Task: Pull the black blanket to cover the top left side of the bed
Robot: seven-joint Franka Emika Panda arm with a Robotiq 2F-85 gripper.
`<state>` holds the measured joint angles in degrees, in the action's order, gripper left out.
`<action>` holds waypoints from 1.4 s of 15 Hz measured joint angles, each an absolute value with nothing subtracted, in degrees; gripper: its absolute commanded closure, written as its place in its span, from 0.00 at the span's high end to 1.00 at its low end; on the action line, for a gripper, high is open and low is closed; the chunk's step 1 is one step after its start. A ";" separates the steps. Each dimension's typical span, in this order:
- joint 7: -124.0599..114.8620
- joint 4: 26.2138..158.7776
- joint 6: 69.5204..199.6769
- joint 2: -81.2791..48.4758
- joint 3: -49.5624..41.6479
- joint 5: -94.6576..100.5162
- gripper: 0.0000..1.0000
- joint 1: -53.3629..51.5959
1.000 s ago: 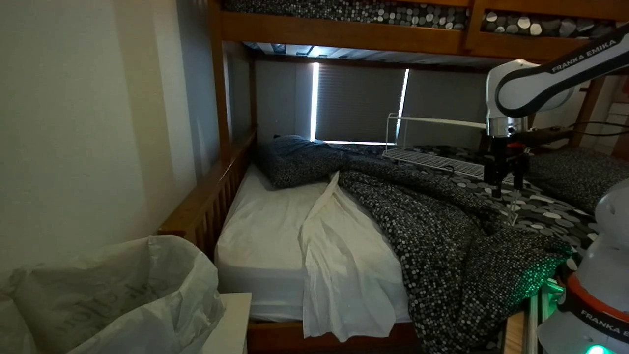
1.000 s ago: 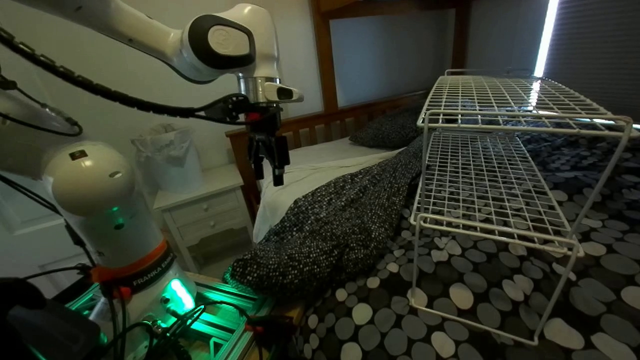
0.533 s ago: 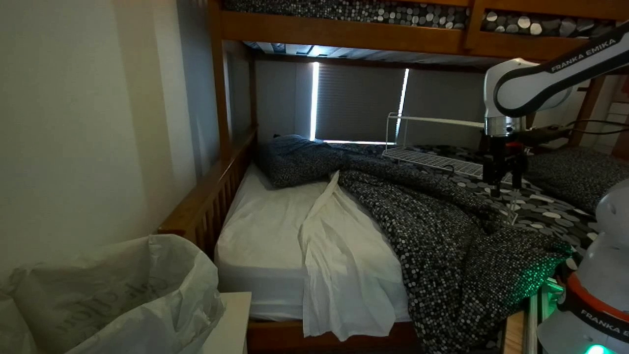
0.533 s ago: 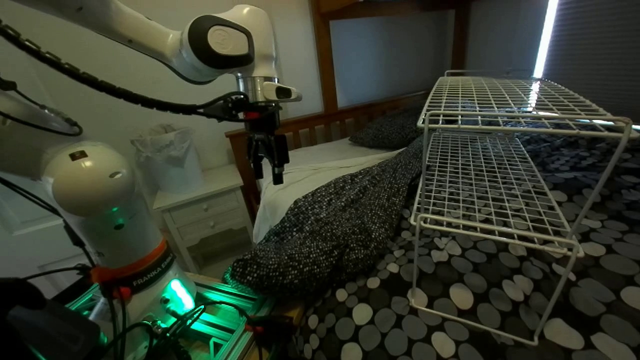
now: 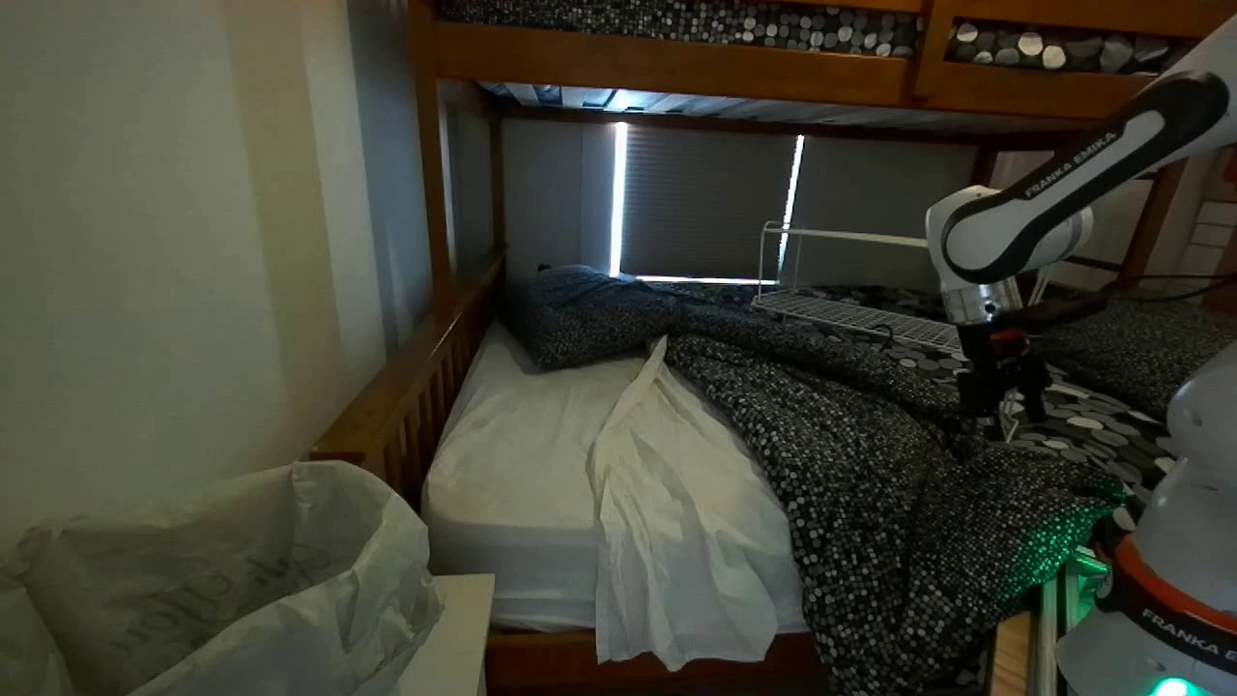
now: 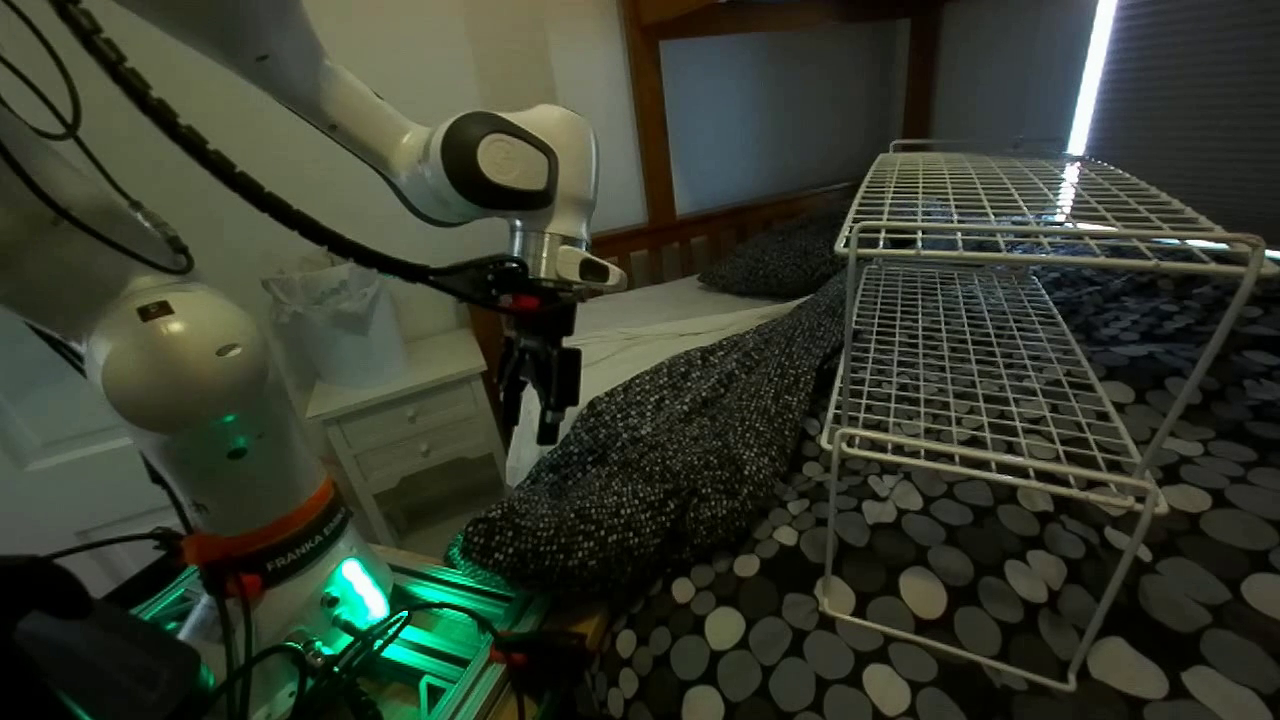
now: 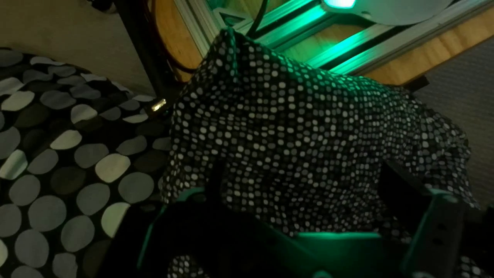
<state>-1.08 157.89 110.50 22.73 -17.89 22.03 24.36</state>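
Wrist view: your gripper gapes wide, black blanket ungrasped, the far left of the bed still to cover.

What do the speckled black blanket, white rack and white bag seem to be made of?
The black blanket: soft matte cloth, going by its bunched folds; fibre unclear. The rack: probably coated metal wire, thin bars with a slight gloss. The bag: likely thin plastic with a dull sheen, from its crinkles.

Home bedroom: bunk bed, pillow, white nightstand
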 measured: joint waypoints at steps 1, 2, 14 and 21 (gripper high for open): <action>-1.11 157.88 111.17 20.90 -18.30 23.08 1.00 24.74; -1.12 157.86 112.02 19.14 -18.70 24.48 1.00 25.24; -6.50 157.39 127.06 3.74 -26.06 35.82 0.73 29.71; -2.43 157.38 140.80 -0.51 -27.32 22.04 0.18 29.44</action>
<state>-2.43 157.38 140.80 -0.51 -27.32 22.04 29.44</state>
